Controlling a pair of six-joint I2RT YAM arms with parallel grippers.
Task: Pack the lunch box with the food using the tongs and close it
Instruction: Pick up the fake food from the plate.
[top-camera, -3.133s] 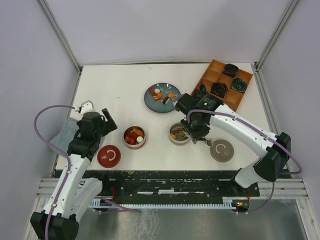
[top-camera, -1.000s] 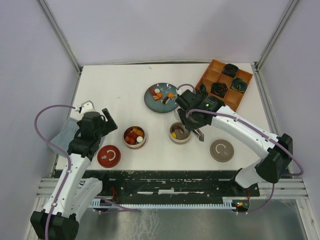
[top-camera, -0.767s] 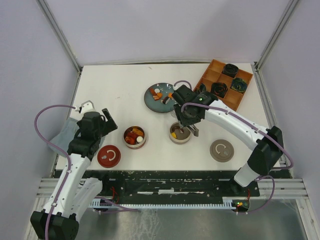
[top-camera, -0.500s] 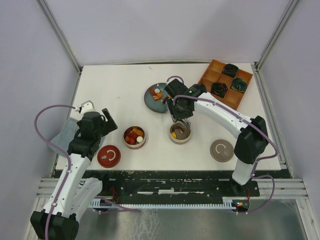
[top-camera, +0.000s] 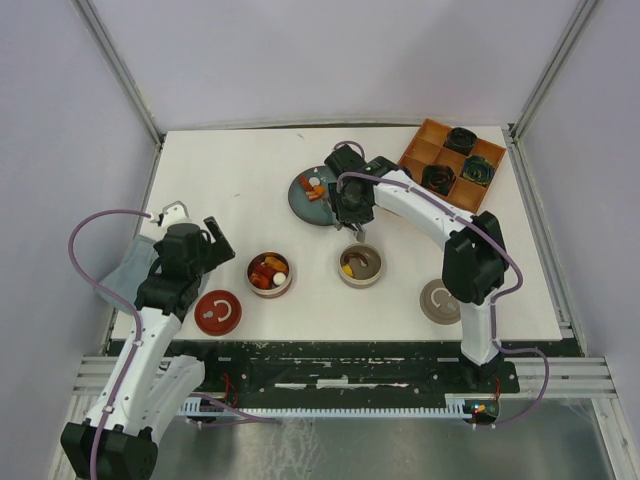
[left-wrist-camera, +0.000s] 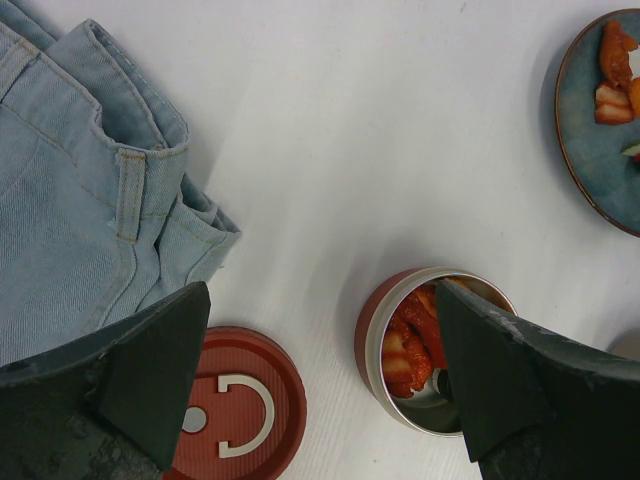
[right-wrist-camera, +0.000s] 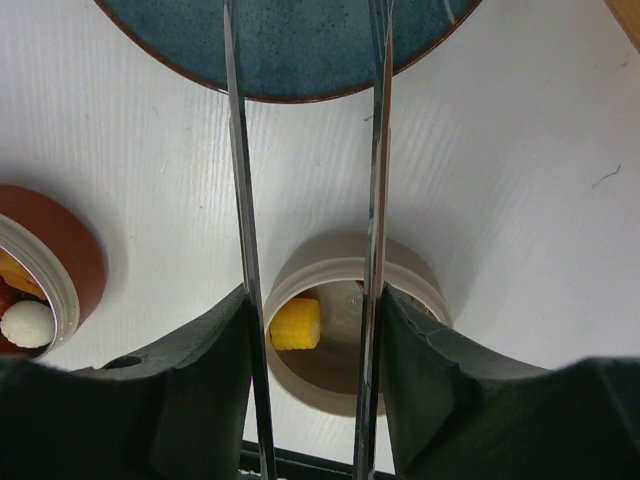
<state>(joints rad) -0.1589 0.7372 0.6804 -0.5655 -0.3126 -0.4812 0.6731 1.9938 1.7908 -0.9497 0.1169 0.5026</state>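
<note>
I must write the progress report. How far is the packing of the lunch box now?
Done: the red pot is partly filled; the beige pot has a yellow piece. In hand: the right gripper holds the tongs, reaching over the plate. Left: pieces on the plate, then the red lid and beige lid, both off.

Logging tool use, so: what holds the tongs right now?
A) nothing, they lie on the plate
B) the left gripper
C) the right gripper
C: in the right wrist view, both arms of the tongs run between the fingers of the right gripper.
</note>
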